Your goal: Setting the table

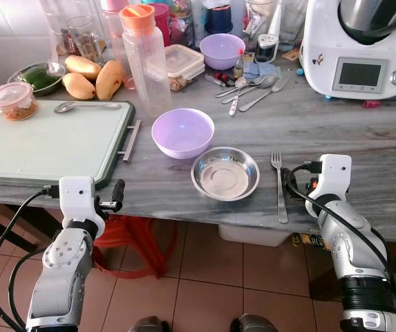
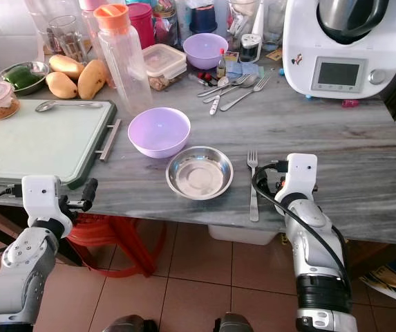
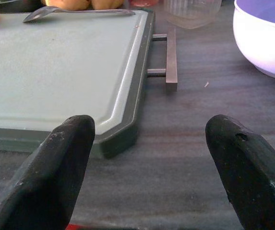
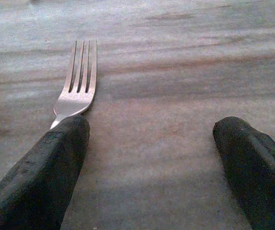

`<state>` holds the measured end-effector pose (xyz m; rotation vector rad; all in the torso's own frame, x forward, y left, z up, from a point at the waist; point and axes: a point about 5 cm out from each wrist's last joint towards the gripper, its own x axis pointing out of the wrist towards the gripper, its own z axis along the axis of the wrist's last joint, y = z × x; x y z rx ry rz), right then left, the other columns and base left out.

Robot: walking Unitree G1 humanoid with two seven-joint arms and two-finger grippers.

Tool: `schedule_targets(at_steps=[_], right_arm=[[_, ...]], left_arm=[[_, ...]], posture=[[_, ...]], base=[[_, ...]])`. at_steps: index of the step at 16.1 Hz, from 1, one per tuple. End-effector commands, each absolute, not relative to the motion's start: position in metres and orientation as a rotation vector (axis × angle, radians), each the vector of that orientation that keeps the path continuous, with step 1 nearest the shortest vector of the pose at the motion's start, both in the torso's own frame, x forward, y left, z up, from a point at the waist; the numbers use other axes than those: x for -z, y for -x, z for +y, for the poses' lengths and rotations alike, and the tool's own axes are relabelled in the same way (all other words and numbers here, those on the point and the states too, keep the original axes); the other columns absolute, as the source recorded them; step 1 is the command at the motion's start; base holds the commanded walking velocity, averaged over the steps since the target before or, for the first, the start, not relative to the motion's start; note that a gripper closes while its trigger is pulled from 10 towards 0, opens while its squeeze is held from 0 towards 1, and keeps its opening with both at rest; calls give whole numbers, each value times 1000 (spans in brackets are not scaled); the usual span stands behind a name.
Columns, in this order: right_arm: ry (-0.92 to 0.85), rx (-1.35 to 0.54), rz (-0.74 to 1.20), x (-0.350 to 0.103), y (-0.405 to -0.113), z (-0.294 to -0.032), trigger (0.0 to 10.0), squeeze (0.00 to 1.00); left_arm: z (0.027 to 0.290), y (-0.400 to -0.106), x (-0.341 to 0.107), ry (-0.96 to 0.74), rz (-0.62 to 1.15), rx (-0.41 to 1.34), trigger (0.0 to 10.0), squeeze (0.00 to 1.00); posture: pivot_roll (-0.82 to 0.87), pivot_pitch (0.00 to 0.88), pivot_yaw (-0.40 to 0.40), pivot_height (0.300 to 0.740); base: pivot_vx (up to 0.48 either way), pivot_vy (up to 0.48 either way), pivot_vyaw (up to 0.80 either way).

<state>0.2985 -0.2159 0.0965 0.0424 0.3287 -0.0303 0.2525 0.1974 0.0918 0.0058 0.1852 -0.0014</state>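
Observation:
A steel bowl (image 1: 225,173) sits near the front edge of the grey marble table (image 1: 363,138), with a purple bowl (image 1: 182,131) just behind it to the left. To the right of the steel bowl a fork (image 1: 279,187) lies with its tines pointing away. My right gripper (image 4: 151,129) is open and low over the table just right of the fork (image 4: 77,86), and nothing is between its fingers. At the table's front left edge my left gripper (image 3: 151,127) is open and empty, facing the corner of a green cutting board (image 3: 55,72).
A spoon (image 1: 80,106) lies on the cutting board (image 1: 45,142). Behind it are mangoes (image 1: 90,76), a lidded container (image 1: 12,100) and a tall plastic bottle (image 1: 146,59). Further back are a second purple bowl (image 1: 222,50) and loose cutlery (image 1: 253,88), and a white kitchen appliance (image 1: 360,45) stands at the back right.

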Motion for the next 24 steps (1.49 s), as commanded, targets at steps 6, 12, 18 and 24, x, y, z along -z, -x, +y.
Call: schedule_targets(at_steps=[6, 12, 18, 24], right_arm=[[-98, -58, 349, -91, -301, -195, 10000, 851], [-105, -49, 330, -94, -301, -196, 10000, 851], [-104, 30, 291, -108, -282, -209, 10000, 851], [-4, 184, 198, -128, -237, -221, 10000, 851]], left_arm=[[197, -255, -96, -12, 172, 0, 10000, 0], [196, -258, -96, -11, 168, -1, 10000, 0], [196, -258, -96, -6, 164, -4, 10000, 0], [193, -261, -92, 1, 163, 9, 10000, 0]], posture=[[39, 45, 85, 740], [38, 37, 85, 740], [25, 29, 78, 740], [-12, 3, 73, 740]], base=[[0, 0, 0], [0, 0, 0], [0, 0, 0], [0, 0, 0]])
